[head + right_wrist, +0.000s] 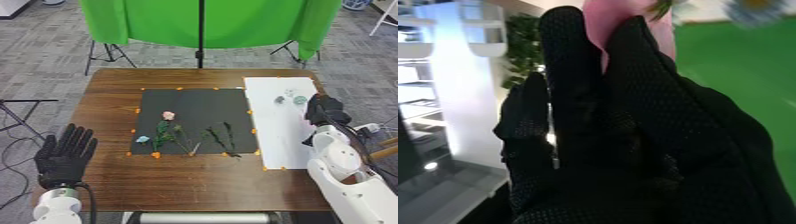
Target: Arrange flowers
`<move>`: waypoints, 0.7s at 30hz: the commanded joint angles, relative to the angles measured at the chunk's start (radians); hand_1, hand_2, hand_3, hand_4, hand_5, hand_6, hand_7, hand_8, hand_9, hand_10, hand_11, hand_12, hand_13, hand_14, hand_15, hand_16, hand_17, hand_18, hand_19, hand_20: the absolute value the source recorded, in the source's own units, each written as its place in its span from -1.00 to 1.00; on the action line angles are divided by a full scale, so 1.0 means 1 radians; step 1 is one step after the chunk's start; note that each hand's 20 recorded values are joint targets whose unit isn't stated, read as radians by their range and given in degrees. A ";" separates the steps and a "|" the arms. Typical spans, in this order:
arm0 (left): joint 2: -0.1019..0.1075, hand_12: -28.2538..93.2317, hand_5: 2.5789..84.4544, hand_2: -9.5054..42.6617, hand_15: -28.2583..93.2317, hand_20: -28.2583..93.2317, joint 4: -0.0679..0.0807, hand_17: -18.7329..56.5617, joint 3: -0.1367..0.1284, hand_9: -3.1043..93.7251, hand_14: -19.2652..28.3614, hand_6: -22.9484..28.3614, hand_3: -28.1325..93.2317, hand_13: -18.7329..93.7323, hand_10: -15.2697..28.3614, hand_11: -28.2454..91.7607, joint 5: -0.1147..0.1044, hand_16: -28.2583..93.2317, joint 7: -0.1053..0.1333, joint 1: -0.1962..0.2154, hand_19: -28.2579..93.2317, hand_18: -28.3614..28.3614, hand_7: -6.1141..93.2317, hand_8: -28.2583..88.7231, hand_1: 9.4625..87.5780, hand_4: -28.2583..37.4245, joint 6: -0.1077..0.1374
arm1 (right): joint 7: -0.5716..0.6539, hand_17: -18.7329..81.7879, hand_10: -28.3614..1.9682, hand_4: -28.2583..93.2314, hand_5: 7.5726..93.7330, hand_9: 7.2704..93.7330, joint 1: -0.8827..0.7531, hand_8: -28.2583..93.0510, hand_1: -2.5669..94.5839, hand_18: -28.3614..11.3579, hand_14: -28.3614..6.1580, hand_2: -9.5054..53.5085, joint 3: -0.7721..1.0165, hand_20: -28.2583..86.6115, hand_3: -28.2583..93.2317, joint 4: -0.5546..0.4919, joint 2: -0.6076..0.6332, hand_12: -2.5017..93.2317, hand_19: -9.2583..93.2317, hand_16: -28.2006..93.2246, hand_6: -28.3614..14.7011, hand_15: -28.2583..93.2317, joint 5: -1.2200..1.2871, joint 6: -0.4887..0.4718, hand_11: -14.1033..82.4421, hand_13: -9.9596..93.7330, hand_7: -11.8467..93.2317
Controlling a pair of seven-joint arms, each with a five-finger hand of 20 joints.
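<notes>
At the table's (178,187) near left in the head view, your left hand (59,167) has its fingers straight, slightly spread. Flowers (168,115) lie on the black mat (191,102); your right hand (327,109) is at the white sheet's (282,135) right edge. In the right wrist view, your right hand pinches something pink (656,37) near a pale blue flower (758,7).

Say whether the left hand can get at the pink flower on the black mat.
Likely yes: the left hand is open, and only the low blue flower seems near its way to the pink flower.
</notes>
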 commanded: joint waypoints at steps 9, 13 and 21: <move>-0.004 -0.39 0.13 -0.18 0.03 -0.34 -0.007 -0.66 0.010 -0.12 0.51 0.34 0.80 -0.14 0.44 -0.17 -0.004 -0.65 -0.002 0.019 0.06 0.51 -0.68 -0.68 -0.58 -1.00 0.037 | -0.518 0.03 0.33 -1.00 0.54 0.79 0.311 -0.53 0.39 -0.57 0.29 -1.00 -0.387 0.18 0.68 -0.120 -0.118 -0.03 0.88 0.13 0.36 0.11 0.015 0.073 -0.40 0.50 0.10; -0.008 -0.39 0.14 -0.18 0.03 -0.34 0.005 -0.67 0.021 -0.12 0.49 0.34 0.80 -0.16 0.44 -0.17 0.000 -0.66 -0.014 -0.001 0.06 0.51 -0.68 -0.68 -0.58 -1.00 0.044 | -0.674 0.03 0.33 -1.00 0.53 0.79 0.397 -0.54 0.38 -0.57 0.30 -1.00 -0.501 0.19 0.68 0.001 -0.217 -0.04 0.87 0.12 0.37 0.11 0.063 0.119 -0.40 0.50 0.11; 0.007 -0.39 0.14 -0.18 0.02 -0.34 0.022 -0.67 0.040 -0.12 0.48 0.35 0.80 -0.18 0.45 -0.17 0.029 -0.65 -0.035 -0.036 0.05 0.49 -0.68 -0.68 -0.57 -1.00 0.055 | -0.761 0.03 0.34 -1.00 0.53 0.80 0.466 -0.57 0.37 -0.57 0.32 -1.00 -0.651 0.20 0.68 0.168 -0.338 -0.05 0.87 0.13 0.38 0.11 0.005 0.248 -0.39 0.50 0.15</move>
